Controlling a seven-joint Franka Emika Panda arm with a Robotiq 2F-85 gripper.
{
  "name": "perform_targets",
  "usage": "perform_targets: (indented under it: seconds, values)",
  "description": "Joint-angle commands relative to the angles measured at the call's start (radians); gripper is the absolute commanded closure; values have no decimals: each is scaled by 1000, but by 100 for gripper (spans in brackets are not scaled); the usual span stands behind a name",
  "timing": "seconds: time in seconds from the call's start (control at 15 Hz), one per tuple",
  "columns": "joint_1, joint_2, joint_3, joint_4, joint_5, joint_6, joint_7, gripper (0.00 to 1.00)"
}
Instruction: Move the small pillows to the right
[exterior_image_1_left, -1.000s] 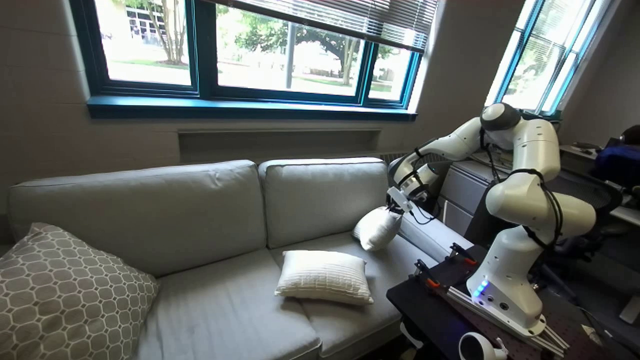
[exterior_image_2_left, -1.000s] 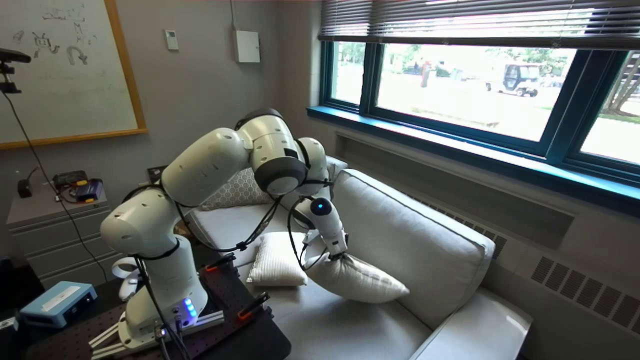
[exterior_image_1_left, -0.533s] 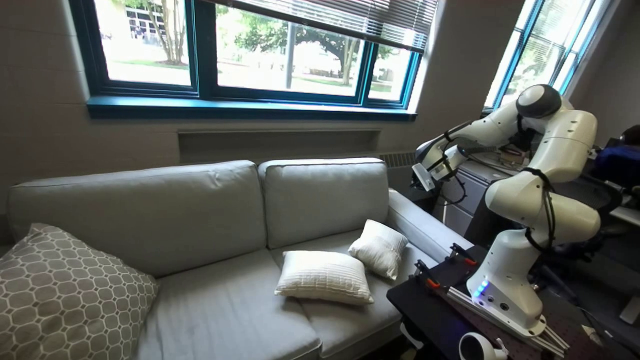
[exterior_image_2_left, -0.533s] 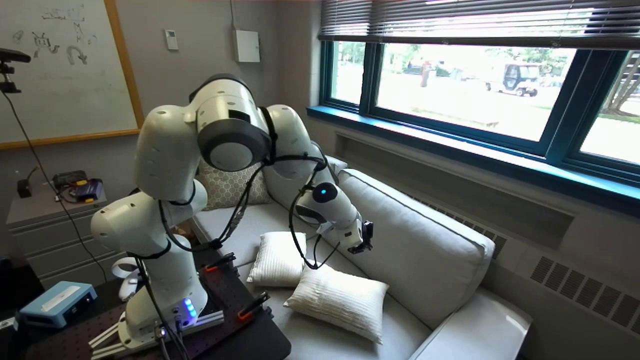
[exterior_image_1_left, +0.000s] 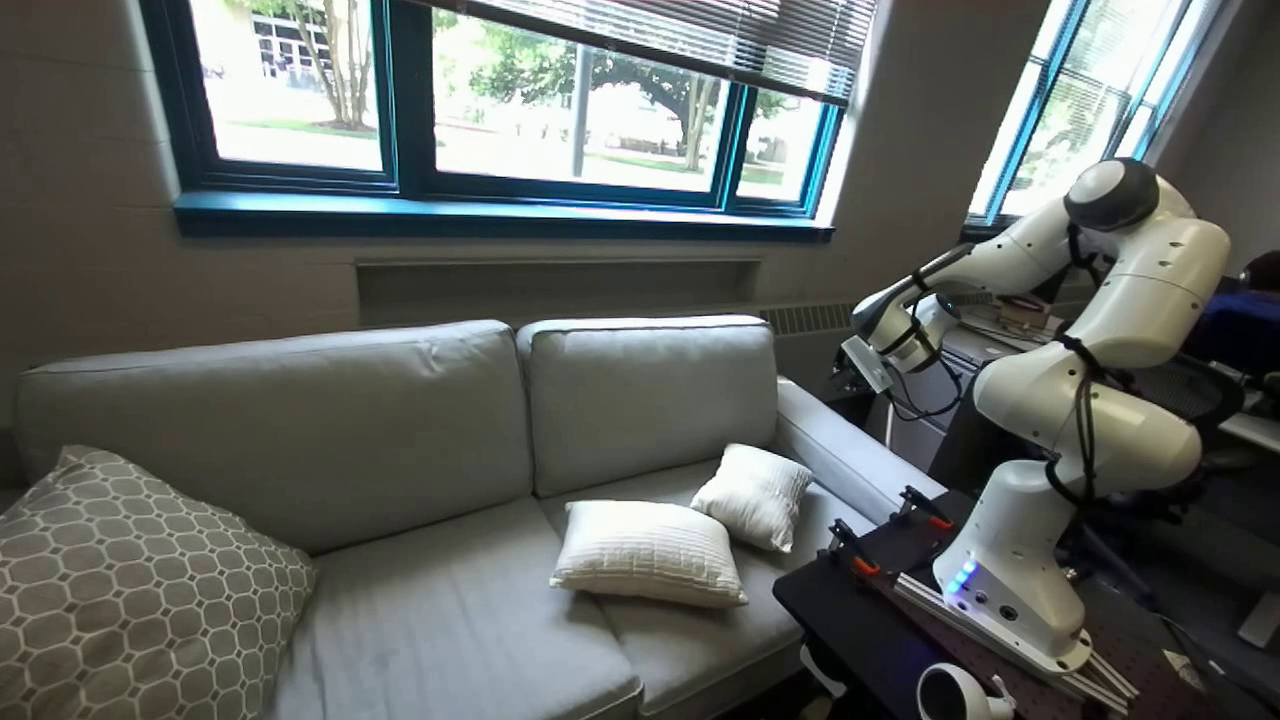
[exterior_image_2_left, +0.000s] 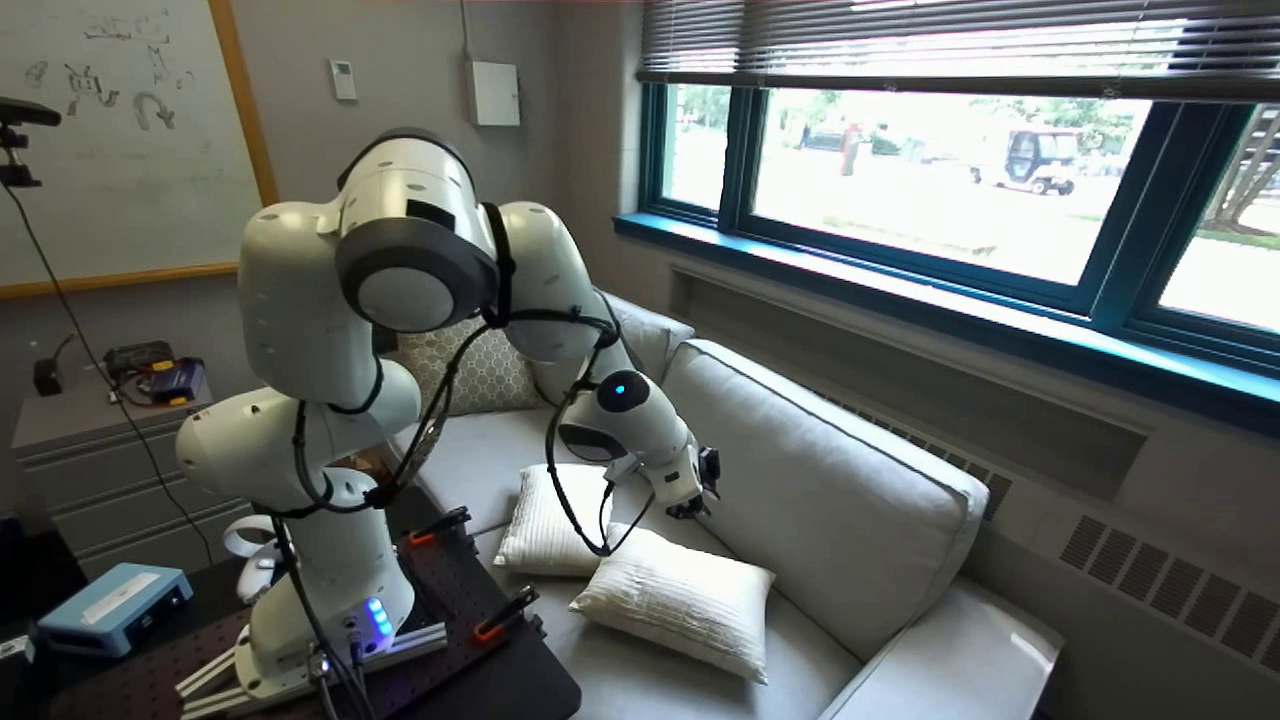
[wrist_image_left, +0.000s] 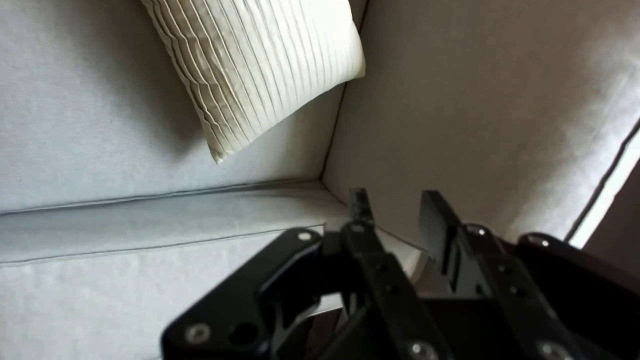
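Two small off-white pillows rest on the sofa seat in both exterior views. The ribbed one (exterior_image_1_left: 755, 496) lies beside the sofa arm and is the nearer pillow (exterior_image_2_left: 680, 600) in an exterior view. Close against it is the second small pillow (exterior_image_1_left: 648, 555), partly behind cables, where the farther pillow (exterior_image_2_left: 550, 520) shows. My gripper (exterior_image_1_left: 847, 378) hangs above and apart from both, near the sofa arm; in an exterior view the gripper (exterior_image_2_left: 700, 490) appears before the backrest. In the wrist view a pleated pillow (wrist_image_left: 260, 60) sits at the top, and my gripper (wrist_image_left: 395, 197) is open, nothing between its fingertips.
A larger grey patterned pillow (exterior_image_1_left: 140, 590) leans at the sofa's far end. The backrest (exterior_image_1_left: 650, 390) and sofa arm (exterior_image_1_left: 850, 450) bound the seat. A black table (exterior_image_1_left: 840, 610) with clamps carries the robot base, and a white headset controller (exterior_image_1_left: 955, 695) stands near it.
The pillow by the sofa arm was gripped at its corner a second ago; it has been let go and now lies flatter on the seat. My gripper has risen, drawn away and opened.
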Motion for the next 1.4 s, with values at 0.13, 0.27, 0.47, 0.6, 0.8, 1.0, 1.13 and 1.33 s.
perform_targets:
  seconds: [0.13, 0.27, 0.47, 0.6, 0.8, 1.0, 1.13, 1.33]
  values:
    - [25, -16, -40, -5, -89, -5, 87, 67]
    - [136, -38, -114, 17, -40, 12, 116, 42]
    - [280, -33, -222, 72, -62, -8, 167, 23]
    - [339, 4, -239, 128, -110, -15, 198, 7]
    - [422, 48, -234, 197, -161, -4, 243, 0]
    - [545, 129, -245, 285, -176, -21, 269, 0]
    - [691, 161, -316, 341, -149, -46, 261, 0]
    - [904, 198, -466, 426, -125, -158, 238, 0]
